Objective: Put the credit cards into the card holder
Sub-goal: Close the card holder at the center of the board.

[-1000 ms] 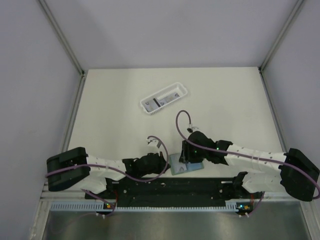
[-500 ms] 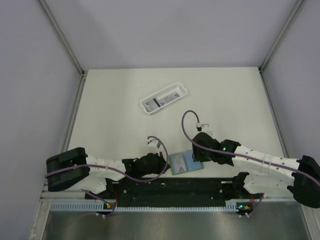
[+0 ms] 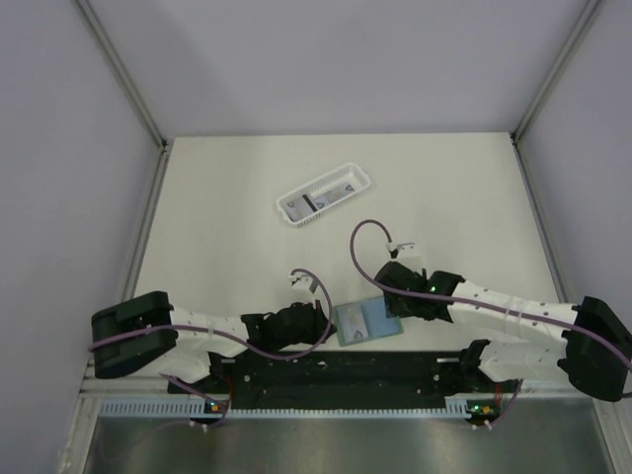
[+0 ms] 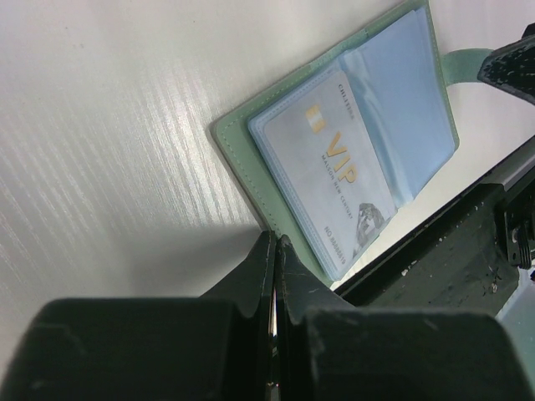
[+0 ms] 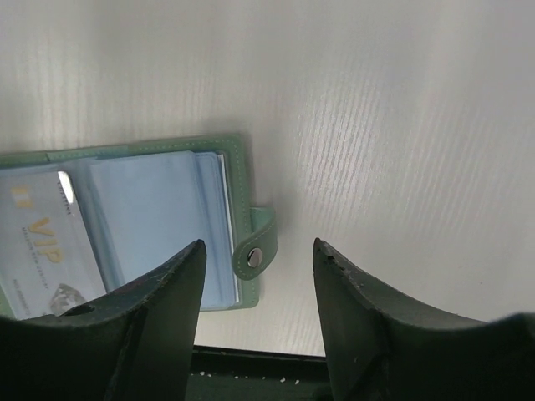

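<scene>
We are pinning the open card holder [image 3: 365, 322] flat at the table's [image 3: 444, 188] near edge, left jaws pinching its cover edge. The right jaws are hanging spread over its tab [image 5: 255, 251], free for the credit cards [image 3: 318, 199] in the basket [image 3: 288, 211].

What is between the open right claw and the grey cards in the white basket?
Nothing visible: only white tabletop lies between the right gripper and the light-grey cards in the white slotted basket.

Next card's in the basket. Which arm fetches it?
Right: the right gripper is open and empty above the holder, while the left gripper looks shut on the holder's edge, pinning it.
</scene>
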Controlling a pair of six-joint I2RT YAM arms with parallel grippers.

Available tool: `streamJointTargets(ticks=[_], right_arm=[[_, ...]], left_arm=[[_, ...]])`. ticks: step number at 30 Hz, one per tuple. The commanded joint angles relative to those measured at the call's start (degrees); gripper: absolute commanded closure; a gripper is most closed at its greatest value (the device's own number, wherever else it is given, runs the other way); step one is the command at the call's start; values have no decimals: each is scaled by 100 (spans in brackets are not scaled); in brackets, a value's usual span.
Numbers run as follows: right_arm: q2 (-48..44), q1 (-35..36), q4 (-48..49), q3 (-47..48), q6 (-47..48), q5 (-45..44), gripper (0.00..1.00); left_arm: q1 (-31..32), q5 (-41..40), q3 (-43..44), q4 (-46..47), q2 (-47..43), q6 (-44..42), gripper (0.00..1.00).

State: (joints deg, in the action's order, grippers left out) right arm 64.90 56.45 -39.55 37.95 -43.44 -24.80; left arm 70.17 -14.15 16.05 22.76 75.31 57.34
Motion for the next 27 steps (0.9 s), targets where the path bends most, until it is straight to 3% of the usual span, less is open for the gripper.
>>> streamJointTargets(ticks=[1,4,5,10,16,21,27], right_arm=[[268,51,-35,221,46,-201,46],[435,59,-35,195,-24,-306,48],[479,60,-27,186,-50,-350,54],[436,59,0,151,-156,-447,100],[-661,59,131,107,-25,-149,100],[-1786,51,921,-95,178,886,100],[-1719,51,2001,-419,-32,2397,100]], left_arm=[[-3,27,-50,114,19,14,100],[-3,27,-59,97,-7,23,100],[-3,27,-67,88,-16,14,100],[-3,44,-32,88,-7,-12,100],[-12,71,187,149,194,-118,100],[-74,255,600,413,545,-302,100],[-267,177,671,125,223,-355,100]])
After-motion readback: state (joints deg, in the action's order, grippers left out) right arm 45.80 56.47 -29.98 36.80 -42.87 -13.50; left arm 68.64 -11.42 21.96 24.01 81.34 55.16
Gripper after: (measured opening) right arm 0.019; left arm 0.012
